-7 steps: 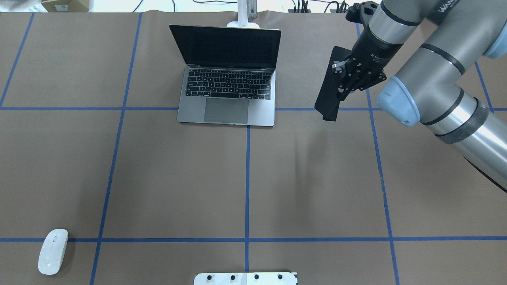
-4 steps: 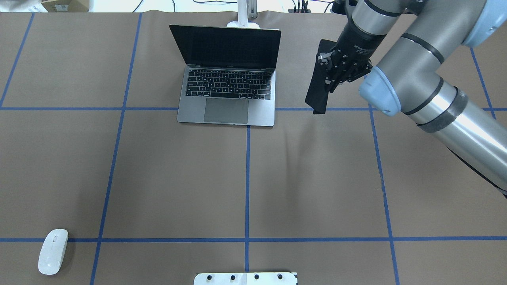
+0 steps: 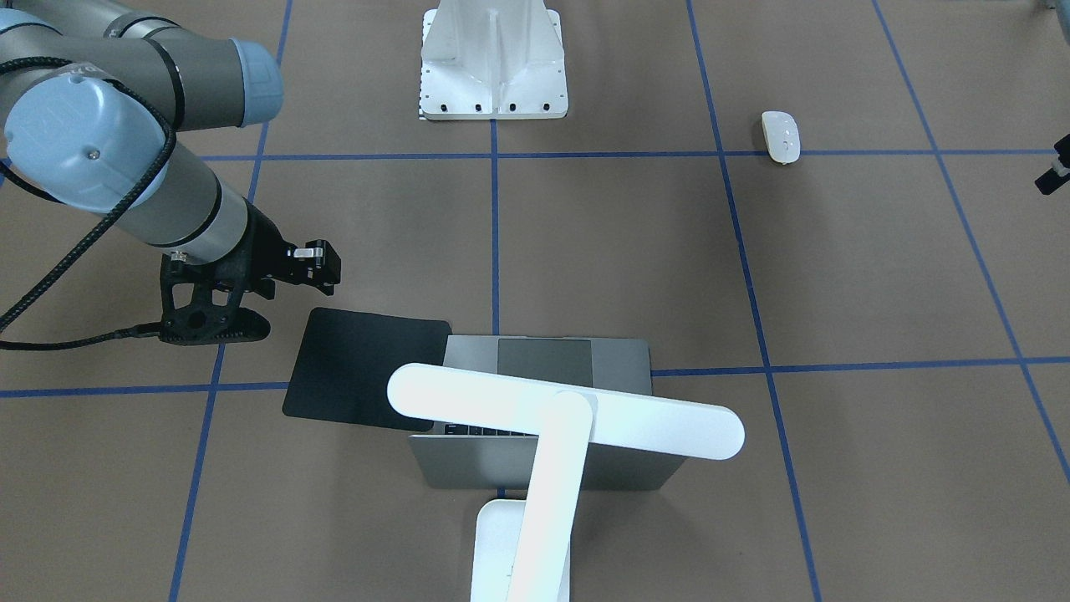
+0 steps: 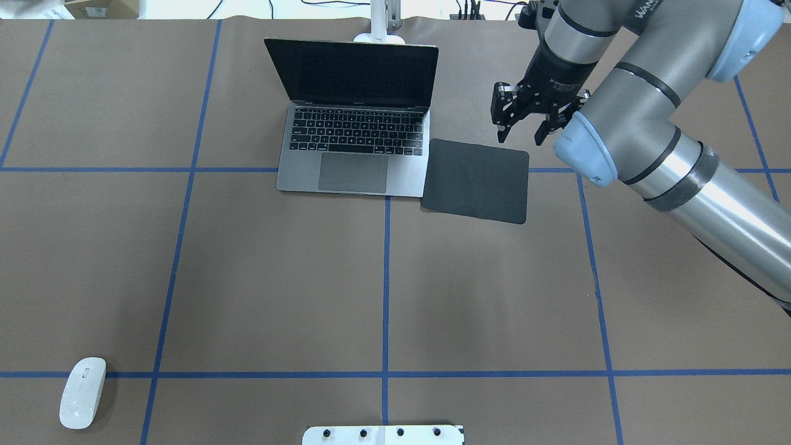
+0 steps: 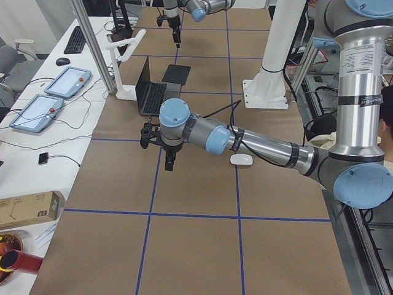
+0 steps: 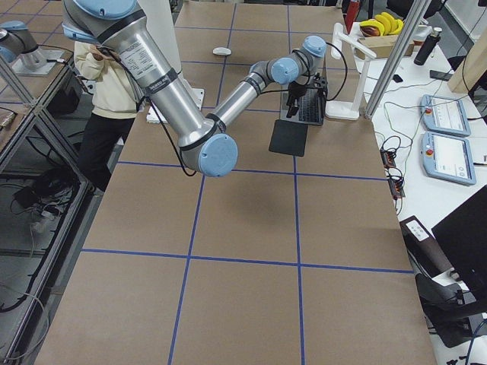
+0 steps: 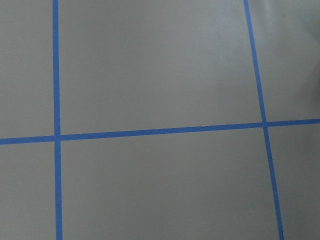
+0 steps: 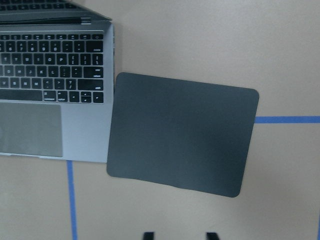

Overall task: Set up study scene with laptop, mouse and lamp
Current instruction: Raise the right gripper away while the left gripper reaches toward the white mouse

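Note:
The open grey laptop [image 4: 352, 148] sits at the far middle of the table; it also shows in the right wrist view [image 8: 50, 100]. The white lamp [image 3: 564, 414] stands behind it, its bar head over the lid. The white mouse [image 4: 83, 393] lies at the near left corner. My right gripper [image 4: 521, 135] is open and empty, hovering over the far edge of a black mat [image 4: 477, 180] that lies flat against the laptop's right side. My left gripper [image 5: 169, 161] hangs over bare table left of the mouse [image 5: 241, 160]; it is open.
The white ribbed pedestal [image 3: 493, 58] stands at the near middle edge of the table. Blue tape lines [image 7: 160, 131] cross the brown table cover. A person stands beside the table in the exterior right view [image 6: 106, 84].
The right gripper carried the hanging black mat leftward toward the laptop, then let it go. The mat now lies flat beside the laptop and the gripper is open above it.

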`<state>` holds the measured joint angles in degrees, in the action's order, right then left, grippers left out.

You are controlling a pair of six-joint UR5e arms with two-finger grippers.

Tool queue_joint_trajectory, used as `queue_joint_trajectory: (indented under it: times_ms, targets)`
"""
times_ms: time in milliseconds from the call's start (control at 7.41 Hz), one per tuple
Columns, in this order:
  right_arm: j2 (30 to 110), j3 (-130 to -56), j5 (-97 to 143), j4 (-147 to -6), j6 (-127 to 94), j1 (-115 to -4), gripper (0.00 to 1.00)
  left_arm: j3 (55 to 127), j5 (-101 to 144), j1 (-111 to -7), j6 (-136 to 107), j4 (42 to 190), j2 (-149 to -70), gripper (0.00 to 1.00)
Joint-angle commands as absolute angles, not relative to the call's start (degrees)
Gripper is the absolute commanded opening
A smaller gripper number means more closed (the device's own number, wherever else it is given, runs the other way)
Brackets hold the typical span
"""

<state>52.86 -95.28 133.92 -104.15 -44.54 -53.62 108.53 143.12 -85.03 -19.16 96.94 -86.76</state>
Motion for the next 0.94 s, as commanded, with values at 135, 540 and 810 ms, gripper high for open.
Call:
queue_joint_trajectory:
  times_ms: [135, 540, 810]
  targets:
    - [59.6, -95.3, 127.7, -104.4, -40.7, -54.3, 1.0, 110.6, 142.7, -84.0, -30.2, 95.7, -85.5, 1.0]
    - [68.9, -95.8, 125.2, -105.2, -20.8, -62.0, 1.0, 113.0, 137.9, -74.7, -38.9, 95.7, -84.6, 1.0]
    - [71.1, -95.4, 122.2, -109.5, -8.6, -65.0, 1.0, 113.0, 134.9, -68.4, -40.3, 96.2, -82.7, 1.0]
